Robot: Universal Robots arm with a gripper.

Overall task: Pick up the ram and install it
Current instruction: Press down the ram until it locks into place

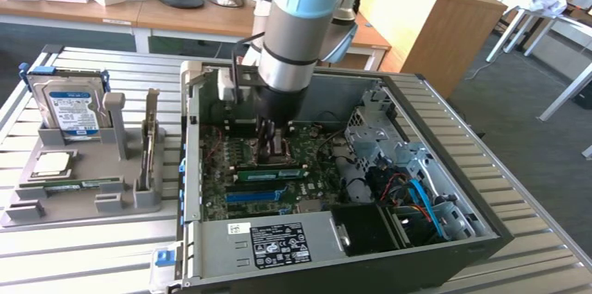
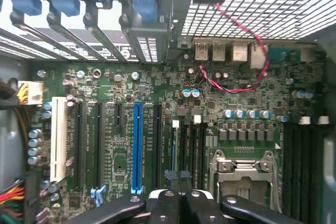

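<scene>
A ram stick [image 1: 79,185], a thin green strip, lies flat in the grey holder [image 1: 55,207] at the exterior view's left. A second green strip with a pale label [image 1: 268,173] stands on the motherboard [image 2: 126,129] inside the open computer case [image 1: 481,204], just below my gripper's tip. My gripper [image 1: 274,159] hangs over the board near the silver processor socket [image 2: 244,174], well away from the holder. In the wrist view the black fingers [image 2: 165,203] of the gripper [image 2: 177,178] meet, shut, with nothing showing between them.
The holder also carries a hard drive [image 1: 72,103], a square silver chip [image 1: 54,162] and an upright card [image 1: 150,145]. A blue slot [image 2: 137,145] runs along the board. The power supply [image 1: 268,242] and drive cage [image 1: 389,141] crowd the case. A wooden cabinet [image 1: 434,10] stands behind.
</scene>
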